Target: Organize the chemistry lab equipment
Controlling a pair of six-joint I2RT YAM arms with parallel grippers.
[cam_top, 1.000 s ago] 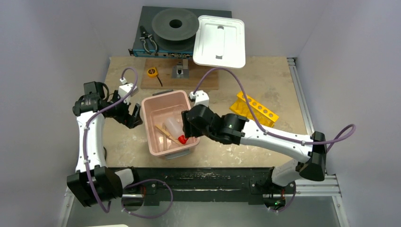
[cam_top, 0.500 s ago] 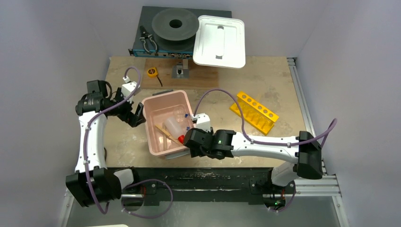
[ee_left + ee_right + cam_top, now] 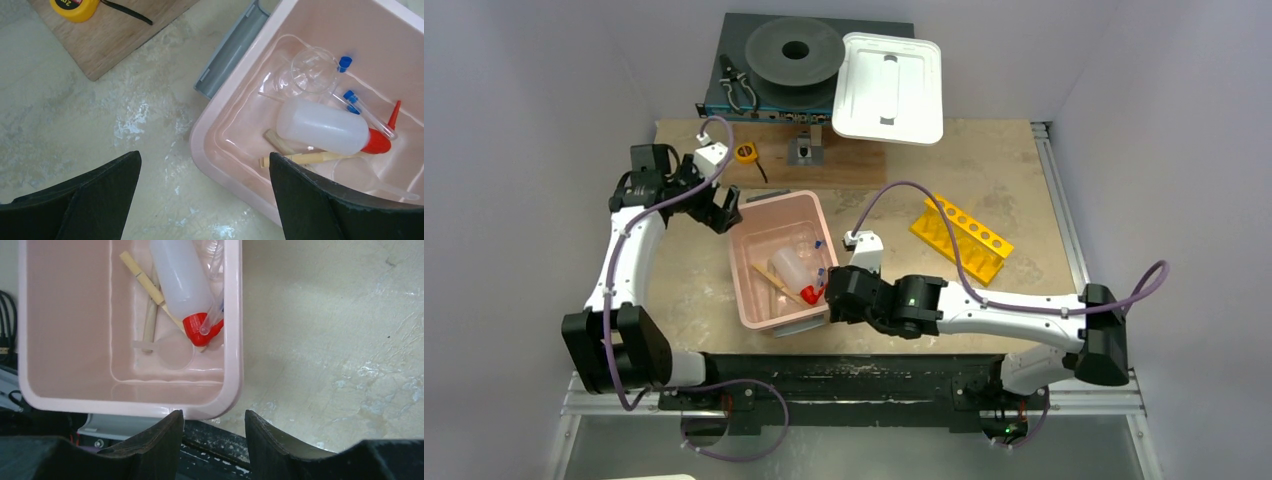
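Mottled tabletop [image 3: 984, 160]; translucent bottle [image 3: 322, 127] in pink bin [image 3: 759, 225].

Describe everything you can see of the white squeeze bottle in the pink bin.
The squeeze bottle lies on its side on the floor of the pink bin, its cap close to one side wall. The body is a translucent white plastic cylinder; I cannot tell its contents. A red cap with a thin red spout closes it. It rests across the wooden sticks, and a clear tube lies over the cap.
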